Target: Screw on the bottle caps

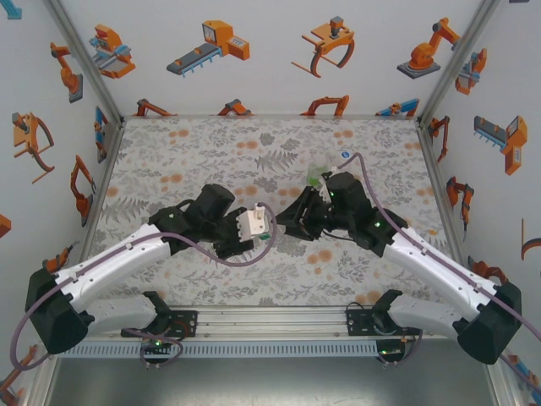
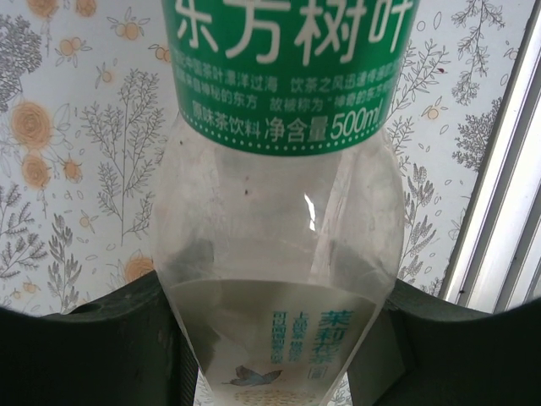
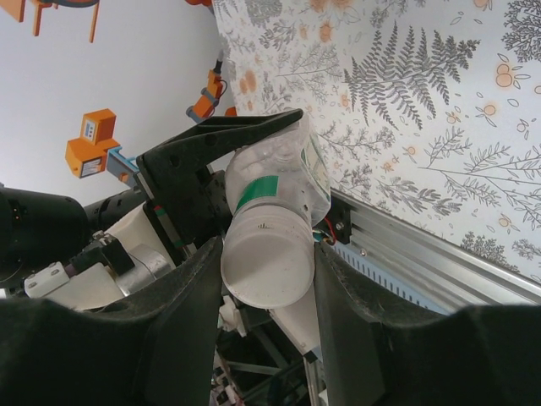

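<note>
The whitish-clear bottle with the green-and-white label lies between the two grippers above the middle of the table. My left gripper is shut on its body, with dark fingers pressing both sides. A wide white cap sits on the bottle's neck. My right gripper is shut on that cap, both pads touching its sides. From above, the left gripper and right gripper meet nose to nose. The translucent green bottle stands just behind the right arm. The blue cap is at the back right of the table; the green cap is out of view.
The small blue cap lies at the back right of the floral table. White walls with robot stickers close in three sides. An aluminium rail runs along the near edge.
</note>
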You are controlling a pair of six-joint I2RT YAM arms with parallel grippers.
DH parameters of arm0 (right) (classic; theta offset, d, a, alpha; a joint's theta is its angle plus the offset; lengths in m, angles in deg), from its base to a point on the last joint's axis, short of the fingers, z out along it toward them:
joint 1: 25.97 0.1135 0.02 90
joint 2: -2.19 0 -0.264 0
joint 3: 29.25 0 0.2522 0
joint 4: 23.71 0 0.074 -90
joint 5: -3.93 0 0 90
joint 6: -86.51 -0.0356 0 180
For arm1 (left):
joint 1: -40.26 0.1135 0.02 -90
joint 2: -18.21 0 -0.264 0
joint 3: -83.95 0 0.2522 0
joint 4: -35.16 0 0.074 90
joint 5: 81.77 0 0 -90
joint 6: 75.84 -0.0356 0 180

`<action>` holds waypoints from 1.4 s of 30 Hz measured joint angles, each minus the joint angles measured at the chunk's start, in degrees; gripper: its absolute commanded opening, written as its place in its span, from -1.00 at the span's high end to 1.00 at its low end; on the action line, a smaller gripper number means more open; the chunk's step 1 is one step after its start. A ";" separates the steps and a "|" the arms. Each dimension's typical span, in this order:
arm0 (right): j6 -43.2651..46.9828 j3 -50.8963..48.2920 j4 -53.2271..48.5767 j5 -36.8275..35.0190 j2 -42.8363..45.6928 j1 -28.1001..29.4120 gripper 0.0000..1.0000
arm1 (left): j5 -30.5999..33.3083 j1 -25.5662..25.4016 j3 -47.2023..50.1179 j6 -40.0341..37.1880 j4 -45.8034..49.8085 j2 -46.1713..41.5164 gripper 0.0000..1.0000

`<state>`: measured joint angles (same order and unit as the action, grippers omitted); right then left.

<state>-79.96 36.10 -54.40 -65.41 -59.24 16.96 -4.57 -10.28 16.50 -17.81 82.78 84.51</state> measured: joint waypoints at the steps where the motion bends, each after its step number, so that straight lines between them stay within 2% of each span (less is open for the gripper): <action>1: 0.00 0.00 -0.04 -0.09 -0.04 0.00 0.37 | -0.02 0.00 0.00 -0.02 -0.11 0.20 1.00; 4: 0.57 0.00 0.02 -0.52 0.33 -0.07 0.15 | -0.04 0.00 0.00 -0.02 -0.68 0.26 1.00; 7: 1.86 0.02 0.07 -0.61 1.03 -0.37 0.02 | -0.31 0.00 0.00 -0.02 -1.62 0.26 1.00; 12: 5.05 0.81 0.61 -0.04 1.64 -0.52 -0.32 | -4.83 -1.18 -0.02 -0.02 -8.59 0.20 1.00; 22: 13.38 3.78 -1.88 -0.66 5.44 -3.98 -0.46 | -6.78 -1.18 -0.02 0.37 -11.89 -0.46 1.00; 28: 22.40 7.08 -2.89 -0.59 8.22 -5.01 -0.42 | -7.17 -1.18 -0.02 0.63 -12.04 -0.74 1.00; 31: 31.12 7.30 -1.77 -0.48 10.21 -5.01 -0.40 | -8.04 -1.18 -0.02 0.63 -12.02 -0.79 1.00; 34: 44.33 6.97 -0.15 2.73 12.90 -5.05 -0.43 | -9.29 -1.18 -0.02 0.63 -11.89 -0.79 1.00; 39: 69.46 8.02 -2.19 12.28 14.67 -5.05 -0.45 | -11.34 -1.18 -0.02 0.63 -10.73 -0.79 1.00; 42: 83.97 10.43 -6.97 19.54 12.66 -5.05 -0.34 | -12.31 -1.18 -0.02 0.63 -10.01 -0.79 1.00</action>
<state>4.01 46.53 -61.37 -45.87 -46.59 11.91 -16.87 -11.46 16.48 -17.17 72.77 83.73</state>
